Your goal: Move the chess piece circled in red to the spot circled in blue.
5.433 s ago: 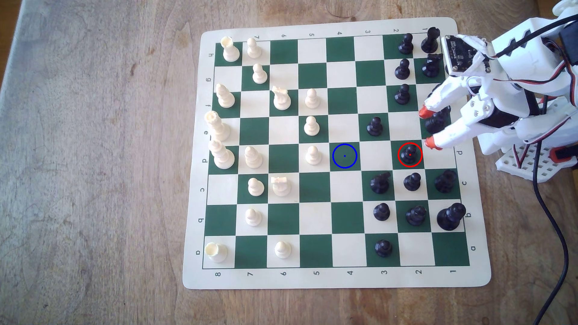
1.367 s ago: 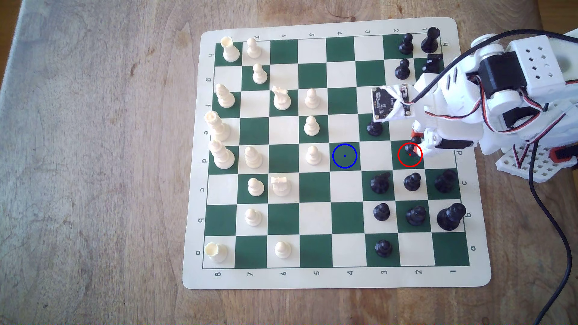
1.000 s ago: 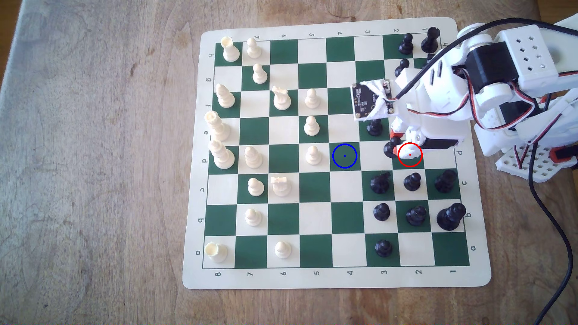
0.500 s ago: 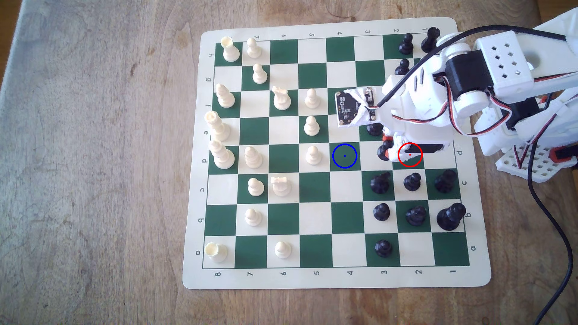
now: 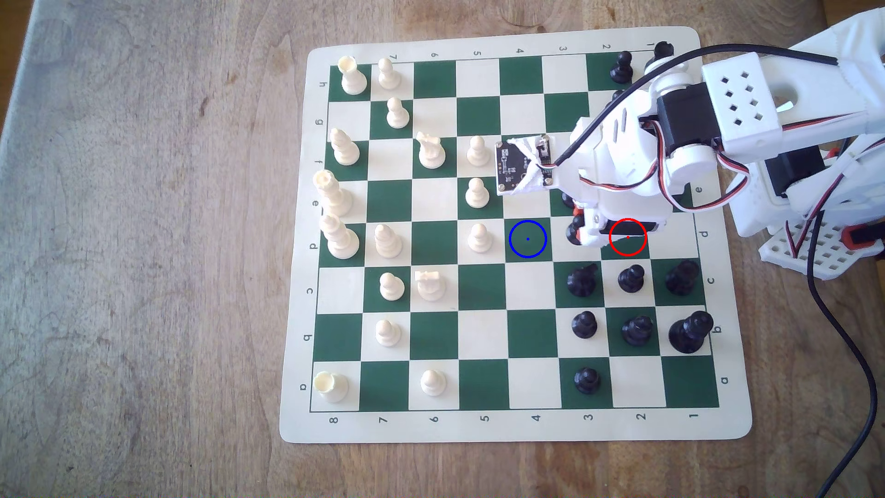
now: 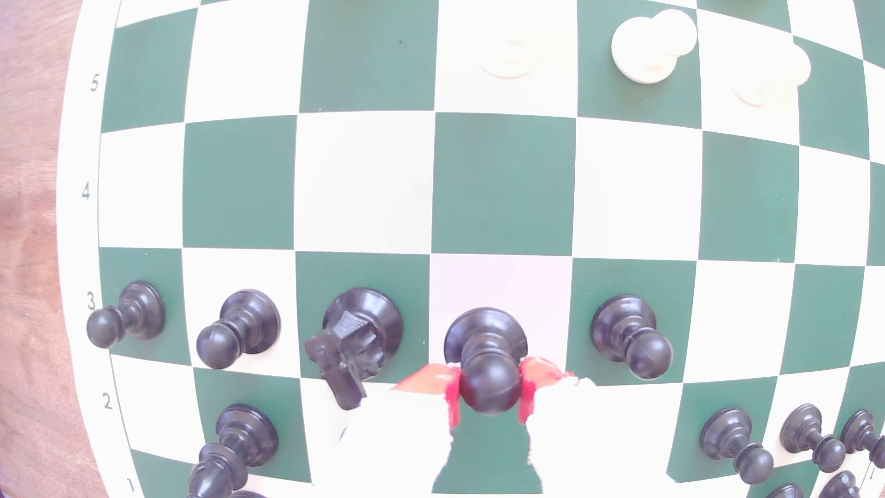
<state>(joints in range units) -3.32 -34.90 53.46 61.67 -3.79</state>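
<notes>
overhead exterior, close wrist, shared board (image 5: 522, 426)

Arm (image 5: 747, 110) is rocking white printed plastic, black motors (image 5: 685, 115), red-white-black wires looping around, a bare circuit board (image 5: 522, 165), and red-tipped fingers (image 6: 431, 380).

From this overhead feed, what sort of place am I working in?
Probably a hobby or home desk: a worn wooden tabletop, a roll-up green-and-cream chess mat, and a white 3D-printed arm with exposed wiring.

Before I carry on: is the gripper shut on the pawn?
Shut on it: in the wrist view both red fingertips press the head of the pawn.
</notes>
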